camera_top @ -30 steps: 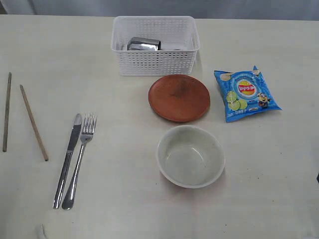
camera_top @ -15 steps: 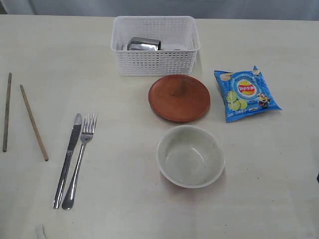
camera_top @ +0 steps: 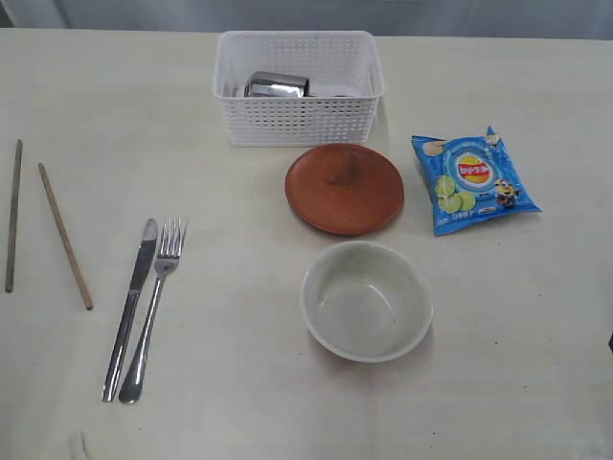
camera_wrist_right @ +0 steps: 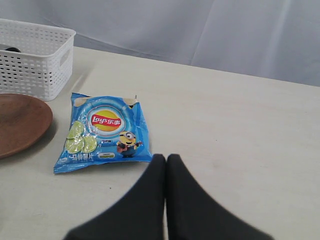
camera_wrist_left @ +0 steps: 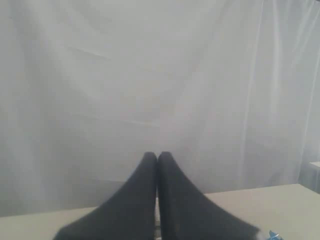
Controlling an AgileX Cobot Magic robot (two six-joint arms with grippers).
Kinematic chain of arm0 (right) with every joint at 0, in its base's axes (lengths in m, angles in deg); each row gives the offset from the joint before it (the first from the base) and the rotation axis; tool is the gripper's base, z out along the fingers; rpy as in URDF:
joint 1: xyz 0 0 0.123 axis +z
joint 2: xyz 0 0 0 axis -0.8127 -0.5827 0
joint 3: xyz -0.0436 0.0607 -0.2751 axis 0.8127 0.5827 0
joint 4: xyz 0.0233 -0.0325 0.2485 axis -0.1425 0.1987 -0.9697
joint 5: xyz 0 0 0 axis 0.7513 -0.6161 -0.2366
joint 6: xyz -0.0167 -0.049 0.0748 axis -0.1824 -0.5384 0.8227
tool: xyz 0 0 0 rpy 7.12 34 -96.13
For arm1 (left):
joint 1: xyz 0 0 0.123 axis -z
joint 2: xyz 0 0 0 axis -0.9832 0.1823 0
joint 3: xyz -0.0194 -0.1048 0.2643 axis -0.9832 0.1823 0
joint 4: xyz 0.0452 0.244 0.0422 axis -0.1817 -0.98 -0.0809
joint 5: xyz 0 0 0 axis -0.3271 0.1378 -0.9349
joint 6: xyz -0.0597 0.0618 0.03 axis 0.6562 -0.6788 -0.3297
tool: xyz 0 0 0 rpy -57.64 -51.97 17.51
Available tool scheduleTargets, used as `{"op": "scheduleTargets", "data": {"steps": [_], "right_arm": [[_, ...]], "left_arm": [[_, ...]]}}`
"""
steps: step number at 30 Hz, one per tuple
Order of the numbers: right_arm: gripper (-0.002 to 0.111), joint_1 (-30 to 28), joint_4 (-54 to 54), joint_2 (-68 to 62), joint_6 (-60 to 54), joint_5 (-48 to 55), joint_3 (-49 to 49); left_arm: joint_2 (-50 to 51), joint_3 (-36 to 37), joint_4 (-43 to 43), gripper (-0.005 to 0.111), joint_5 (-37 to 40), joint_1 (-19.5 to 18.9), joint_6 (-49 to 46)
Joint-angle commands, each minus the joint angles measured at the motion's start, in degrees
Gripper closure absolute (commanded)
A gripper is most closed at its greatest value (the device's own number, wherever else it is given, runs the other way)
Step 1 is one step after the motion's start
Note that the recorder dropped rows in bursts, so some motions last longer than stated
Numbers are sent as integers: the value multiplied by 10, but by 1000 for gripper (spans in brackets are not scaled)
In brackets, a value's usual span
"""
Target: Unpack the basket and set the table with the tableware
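The white basket stands at the back of the table with the steel cup lying inside. In front of it are the brown plate and the pale bowl. Knife and fork lie side by side at the left, with two chopsticks further left. The wooden spoon is out of view. My left gripper is shut and empty, raised toward a white curtain. My right gripper is shut and empty off at the right front, away from the basket and plate. Neither arm shows in the exterior view.
A blue chip bag lies right of the plate; in the right wrist view the chip bag is just beyond my fingertips. A white curtain hangs behind the table.
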State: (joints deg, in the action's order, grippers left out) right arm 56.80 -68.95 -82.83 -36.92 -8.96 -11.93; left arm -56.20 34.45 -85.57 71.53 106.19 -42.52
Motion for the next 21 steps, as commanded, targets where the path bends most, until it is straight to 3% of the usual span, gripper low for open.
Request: {"op": "scheduleTargets", "data": {"steps": [1,5,9,15,21], "right_arm": [[109,0,3,2,0,-2,2],[109,0,3,2,0,-2,2],[109,0,3,2,0,-2,2],[109,0,3,2,0,-2,2],[109,0,3,2,0,0,2]], "left_arm": [[-4,17,5,107,4,-2,-20],[-4,38,55,107,4,-18,-105],[-4,50,119,107,4,-61,-172],[-23,88,122,107,2,-129,-178],[-40,149,118,107,-17,-159,-178]]}}
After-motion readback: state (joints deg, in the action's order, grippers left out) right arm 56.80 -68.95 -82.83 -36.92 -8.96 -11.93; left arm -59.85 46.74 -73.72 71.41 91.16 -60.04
